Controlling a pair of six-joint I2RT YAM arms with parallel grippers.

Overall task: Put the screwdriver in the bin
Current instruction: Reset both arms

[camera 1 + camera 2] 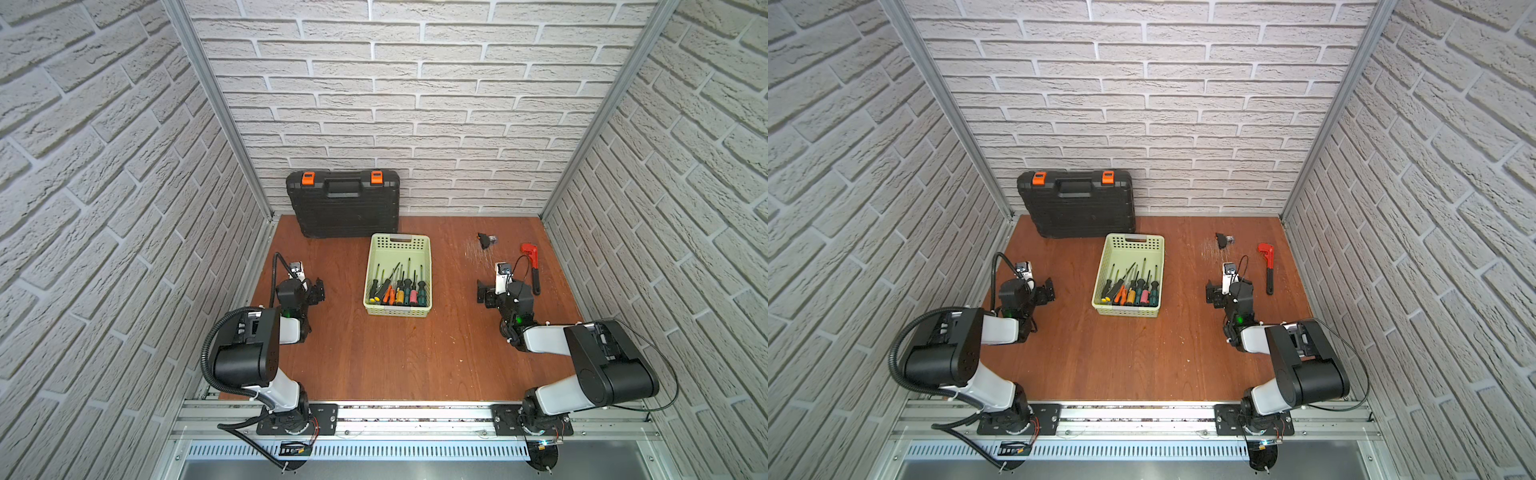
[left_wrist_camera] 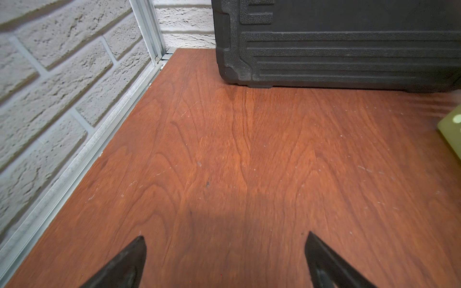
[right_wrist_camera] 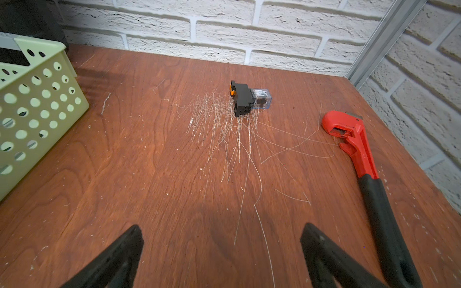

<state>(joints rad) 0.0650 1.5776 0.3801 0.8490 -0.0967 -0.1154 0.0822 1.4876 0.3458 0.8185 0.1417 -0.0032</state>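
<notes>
Top views showed the screwdrivers point(image 1: 397, 286) already lying in the bin point(image 1: 427, 270). The left gripper point(image 1: 319, 289) at its nine o'clock and the right gripper point(image 1: 482, 292) at three stood open, empty, seemingly parked clear, task apparently done.

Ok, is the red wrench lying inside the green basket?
No, the red wrench lies on the table well outside the bin, which holds screwdrivers.

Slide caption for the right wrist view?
Open right gripper over the table; relay, red wrench and bin corner in sight.
</notes>
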